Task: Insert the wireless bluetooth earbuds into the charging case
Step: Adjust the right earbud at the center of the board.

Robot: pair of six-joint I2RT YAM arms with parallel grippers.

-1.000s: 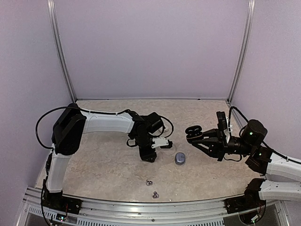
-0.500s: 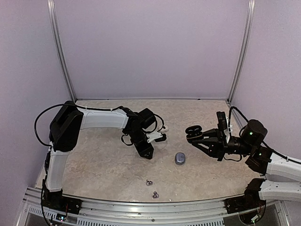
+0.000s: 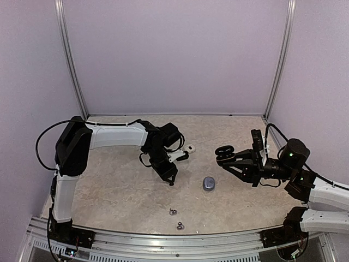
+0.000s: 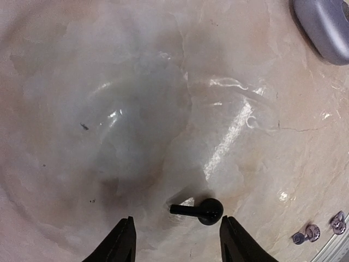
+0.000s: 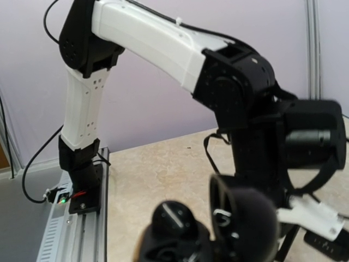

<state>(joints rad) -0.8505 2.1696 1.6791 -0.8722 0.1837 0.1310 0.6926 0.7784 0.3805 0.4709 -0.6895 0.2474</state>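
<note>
Left gripper [image 4: 177,246]: jaws spread partway, holding nothing. A black earbud [image 4: 199,210] with a short stem lies flat on the table just ahead of the gap between the tips, left of the closed grey case [image 3: 209,184].
Silvery earbuds [image 3: 173,211]: two, loose, near-left of the grey case.
Right gripper [image 3: 229,159]: pinching an open black charging case [image 3: 222,151], held aloft, right of and beyond the grey case.

Soft even overhead light, glare streaks on the tabletop [image 4: 234,125], near charging case [image 5: 240,218] out of focus
</note>
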